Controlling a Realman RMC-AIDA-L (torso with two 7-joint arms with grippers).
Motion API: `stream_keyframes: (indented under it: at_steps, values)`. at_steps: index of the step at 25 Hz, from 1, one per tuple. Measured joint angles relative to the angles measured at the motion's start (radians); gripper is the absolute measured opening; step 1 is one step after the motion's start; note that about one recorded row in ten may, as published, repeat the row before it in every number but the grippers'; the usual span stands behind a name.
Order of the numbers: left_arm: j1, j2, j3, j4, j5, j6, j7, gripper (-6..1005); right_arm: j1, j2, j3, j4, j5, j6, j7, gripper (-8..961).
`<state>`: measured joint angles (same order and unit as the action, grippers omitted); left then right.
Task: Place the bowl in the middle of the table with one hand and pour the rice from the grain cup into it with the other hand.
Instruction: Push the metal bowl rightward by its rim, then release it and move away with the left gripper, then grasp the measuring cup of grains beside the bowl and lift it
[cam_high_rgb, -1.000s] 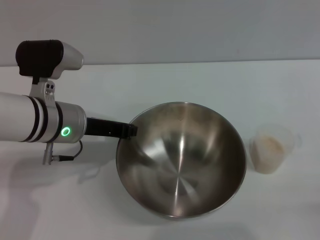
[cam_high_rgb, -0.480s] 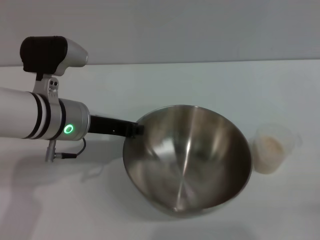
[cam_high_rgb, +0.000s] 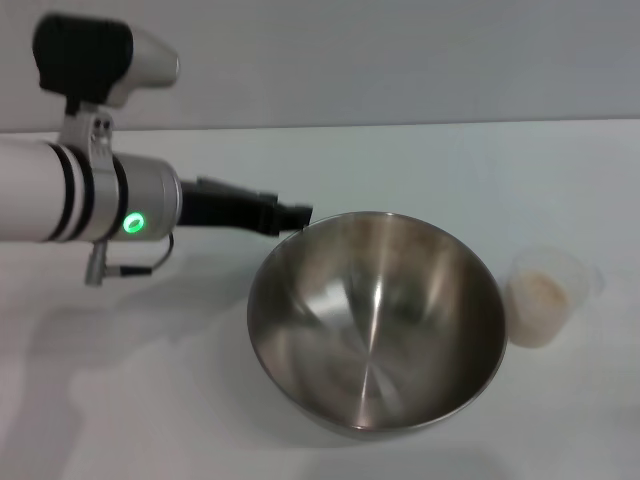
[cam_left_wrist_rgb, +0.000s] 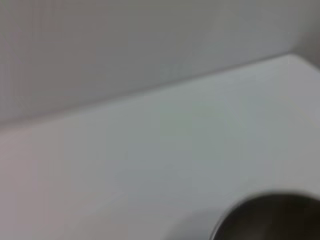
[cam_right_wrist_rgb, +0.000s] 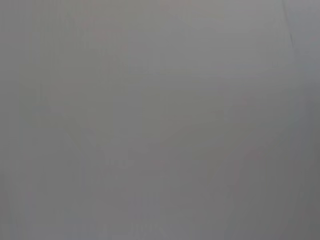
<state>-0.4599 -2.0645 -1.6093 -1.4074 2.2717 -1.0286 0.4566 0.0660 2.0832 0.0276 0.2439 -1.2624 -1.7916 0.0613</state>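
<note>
Head view shows the left gripper (cam_high_rgb: 290, 214) reaching in from the left on a white arm with a green ring light, its dark fingers ending just at the far left rim of the bowl (cam_high_rgb: 375, 322). Whether the tips touch that rim cannot be told, but the claw is partly open and opening. The bowl sits upright on the table (cam_high_rgb: 150, 400), near the middle and a little to the right, its shiny inside holding nothing. Just beside it on the right, right against its rim with no gap showing, stands the cup (cam_high_rgb: 545, 297), upright, with the rice (cam_high_rgb: 538, 292) filling its lower part as a pale mass.

Left wrist view looks across the white table (cam_left_wrist_rgb: 165, 150) toward a grey wall, with only a dark curved piece of the bowl (cam_left_wrist_rgb: 270, 217) at one edge; no fingers appear there.

Right wrist view is a flat grey field with nothing to make out, and the right gripper does not appear in any view
</note>
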Motion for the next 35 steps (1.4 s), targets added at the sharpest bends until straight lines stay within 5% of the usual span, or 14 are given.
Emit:
stream_keyframes:
  at_steps: [6, 8, 9, 10, 12, 13, 14, 15, 18, 19, 22, 24, 29, 35]
  values:
    - [0.147, -0.003, 0.079, -0.227, 0.003, 0.260, 0.257, 467, 0.000, 0.000, 0.000, 0.000, 0.000, 0.000, 0.000, 843]
    - [0.255, -0.001, 0.196, -0.255, 0.003, 0.528, 0.406, 468, -0.001, 0.000, 0.000, 0.000, 0.001, 0.000, 0.000, 843]
    - [0.333, -0.002, 0.335, -0.221, 0.015, 0.828, 0.559, 468, -0.001, 0.000, 0.000, 0.000, 0.002, 0.000, 0.000, 843]
    - [0.333, -0.002, 0.335, -0.221, 0.015, 0.828, 0.559, 468, -0.001, 0.000, 0.000, 0.000, 0.002, 0.000, 0.000, 843]
    - [0.372, -0.005, 0.542, -0.047, 0.100, 1.300, 0.705, 467, -0.002, 0.000, 0.000, 0.000, 0.001, 0.000, 0.000, 843]
    - [0.372, -0.005, 0.542, -0.047, 0.100, 1.300, 0.705, 466, -0.002, 0.000, 0.000, 0.000, 0.001, 0.000, 0.000, 842]
    - [0.348, -0.006, 0.620, 0.126, 0.136, 1.621, 0.699, 466, -0.001, 0.000, -0.002, 0.000, 0.000, 0.000, -0.002, 842]
    - [0.348, -0.006, 0.620, 0.126, 0.136, 1.621, 0.699, 469, -0.001, 0.000, -0.002, 0.000, 0.000, 0.000, -0.002, 842]
    - [0.341, -0.004, 0.647, 0.299, 0.141, 2.054, 0.531, 476, -0.001, 0.001, -0.030, -0.006, 0.000, 0.000, -0.010, 842]
    - [0.348, -0.001, 0.629, 0.418, 0.143, 2.237, 0.300, 479, -0.002, 0.001, -0.058, -0.019, 0.000, 0.006, -0.012, 842]
    - [0.342, 0.000, 0.592, 0.539, 0.143, 2.316, 0.069, 486, -0.002, 0.002, -0.073, -0.026, 0.000, 0.017, -0.012, 842]
    - [0.304, 0.001, 0.534, 0.751, 0.143, 2.352, -0.229, 537, 0.002, 0.002, -0.081, -0.028, 0.000, 0.053, -0.012, 842]
    - [0.239, -0.006, 0.508, 1.026, 0.139, 2.385, -0.392, 682, 0.020, 0.000, -0.097, -0.037, 0.000, 0.120, -0.013, 842]
    - [0.254, -0.007, 0.506, 1.079, 0.137, 2.398, -0.424, 847, 0.060, 0.001, -0.129, -0.047, 0.000, 0.203, -0.013, 842]
